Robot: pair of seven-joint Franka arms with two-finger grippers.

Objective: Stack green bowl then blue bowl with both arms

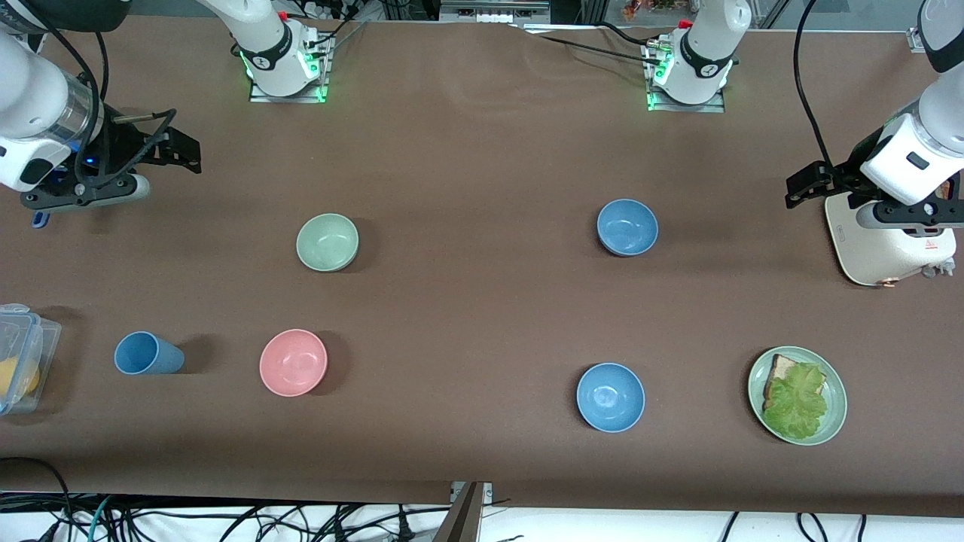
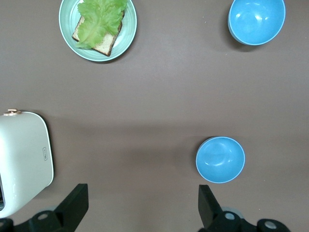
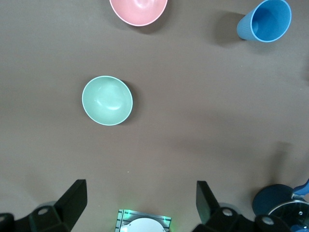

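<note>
From the front view, the pale sage-green bowl (image 1: pixel 327 242) sits upright toward the right arm's end of the table, farther from the camera than the pink bowl (image 1: pixel 293 362); the dusty blue bowl (image 1: pixel 627 226) lies toward the left arm's end, farther than the brighter blue bowl (image 1: pixel 610 397). In the left wrist view, the left gripper (image 2: pixel 142 205) hangs spread wide over bare table near the dusty blue bowl (image 2: pixel 220 159) and a white toaster (image 2: pixel 21 159). In the right wrist view, the right gripper (image 3: pixel 141 203) is likewise parted, the matte green bowl (image 3: pixel 107 100) well apart.

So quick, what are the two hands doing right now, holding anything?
Left hand: open, holding nothing, up over the table by the toaster.
Right hand: open, holding nothing, up over its end of the table.
</note>
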